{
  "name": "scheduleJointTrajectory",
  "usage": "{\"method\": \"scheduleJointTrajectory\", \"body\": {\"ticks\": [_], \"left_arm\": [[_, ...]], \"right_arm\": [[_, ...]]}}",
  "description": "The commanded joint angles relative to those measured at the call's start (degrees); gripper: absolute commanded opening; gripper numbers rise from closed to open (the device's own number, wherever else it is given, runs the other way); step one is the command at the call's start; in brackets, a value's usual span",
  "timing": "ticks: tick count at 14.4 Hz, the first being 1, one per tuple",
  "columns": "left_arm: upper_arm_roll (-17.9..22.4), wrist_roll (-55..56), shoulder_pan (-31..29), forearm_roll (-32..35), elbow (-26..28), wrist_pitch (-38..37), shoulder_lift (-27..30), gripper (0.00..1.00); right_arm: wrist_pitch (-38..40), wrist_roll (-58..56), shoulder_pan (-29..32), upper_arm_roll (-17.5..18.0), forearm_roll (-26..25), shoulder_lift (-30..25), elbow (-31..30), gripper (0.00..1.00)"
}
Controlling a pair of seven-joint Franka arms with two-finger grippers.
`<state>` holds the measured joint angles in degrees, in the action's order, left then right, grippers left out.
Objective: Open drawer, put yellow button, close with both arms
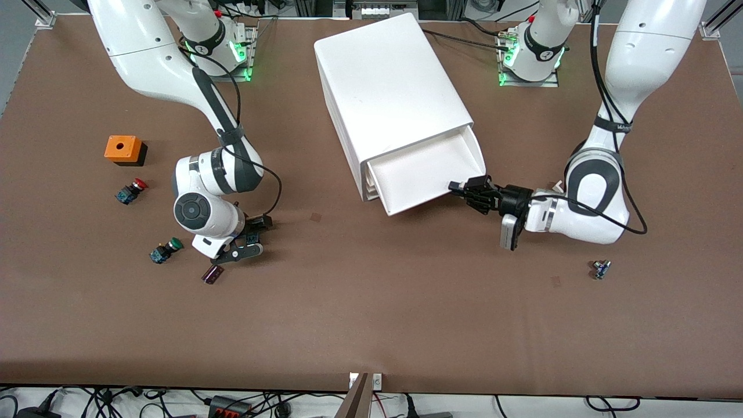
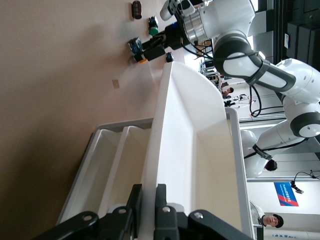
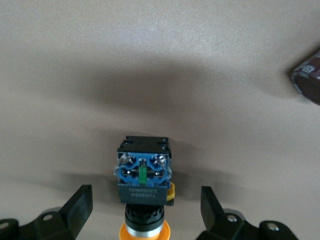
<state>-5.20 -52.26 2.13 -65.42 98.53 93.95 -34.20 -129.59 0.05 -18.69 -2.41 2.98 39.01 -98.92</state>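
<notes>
Both black two-finger grippers are busy. Spread wide, the right gripper (image 3: 142,212) sits low over the brown table (image 1: 371,313) with the small yellow-capped push-button switch on its black and blue body (image 3: 144,187) lying between its fingers (image 3: 77,207), apart from both; the white print on the button's body is too small to read. Just beside it lies a small dark maroon block (image 1: 212,274), with a green-capped button (image 1: 165,251) near. The left gripper (image 1: 464,191) pinches the front lip of the shallow white plastic top drawer (image 1: 421,174), pulled out of the large white boxy cabinet (image 1: 389,87).
</notes>
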Motion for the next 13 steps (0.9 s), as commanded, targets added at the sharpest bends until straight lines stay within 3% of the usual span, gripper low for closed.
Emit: {"method": "scheduleJointTrajectory", "body": {"ticks": [1, 2, 4, 6, 7, 10, 13], "left_arm": [[0.1, 2.7, 0.1, 1.7, -2.8, 0.4, -1.7, 0.67], [0.1, 2.7, -0.2, 1.7, -2.8, 0.4, -1.4, 1.00], [0.2, 4.3, -0.8, 1.8, -2.8, 0.0, -0.3, 1.00], [0.4, 11.5, -1.0, 4.0, -3.0, -1.7, 2.3, 1.00], [0.4, 18.5, -1.0, 7.7, -4.6, -1.8, 4.3, 1.00], [-0.3, 34.3, -0.5, 20.4, -13.6, -7.3, 5.5, 1.00], [-0.8, 40.9, 0.0, 35.2, -20.4, -10.9, 5.6, 1.00]], "right_arm": [[-0.3, 0.6, -0.4, -0.1, 0.7, -0.4, -0.8, 0.69], [-0.2, 0.6, -0.2, -0.1, 0.7, -0.4, -0.8, 0.56], [0.9, 0.6, -0.1, -0.2, 0.7, -0.8, -0.5, 0.25], [2.1, 0.6, -0.3, -0.2, 0.7, -2.1, 0.2, 0.05], [2.1, 0.0, -0.3, -0.2, 0.7, -3.4, 1.2, 0.00], [2.5, -0.6, -0.6, -0.2, 0.4, -6.6, 4.7, 0.00], [5.0, -0.1, -4.0, -0.2, 0.4, -8.3, 12.5, 0.00]]}}
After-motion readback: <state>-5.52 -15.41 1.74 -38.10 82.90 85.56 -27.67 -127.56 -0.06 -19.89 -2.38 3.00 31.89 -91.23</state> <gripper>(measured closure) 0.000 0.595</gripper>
